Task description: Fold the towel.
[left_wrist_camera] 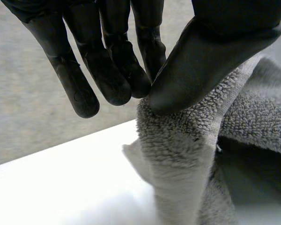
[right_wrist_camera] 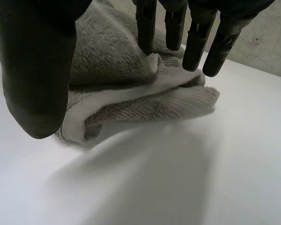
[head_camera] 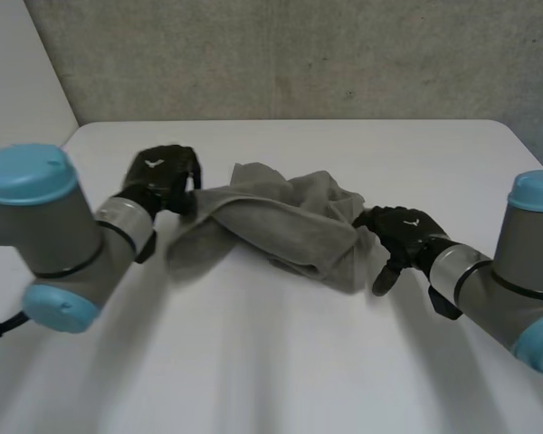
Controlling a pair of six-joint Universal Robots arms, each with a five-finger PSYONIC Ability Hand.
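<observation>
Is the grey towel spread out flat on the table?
No, the towel lies bunched and creased in a heap on the white table, its folds piled over one another.

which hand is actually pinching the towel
The left hand: its thumb presses the crumpled grey terry towel against its fingers. The right hand has thumb and straight fingers spread apart.

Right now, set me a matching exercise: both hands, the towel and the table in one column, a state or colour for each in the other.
Things:
1. left hand
2. right hand
3. towel
4. table

States:
A. grey, crumpled between the hands
B. open, fingers straight at the cloth's end
C. white, under everything
D. pinching a fold of cloth with the thumb

Pairs: 1-D, 2-B, 3-A, 4-C
</observation>
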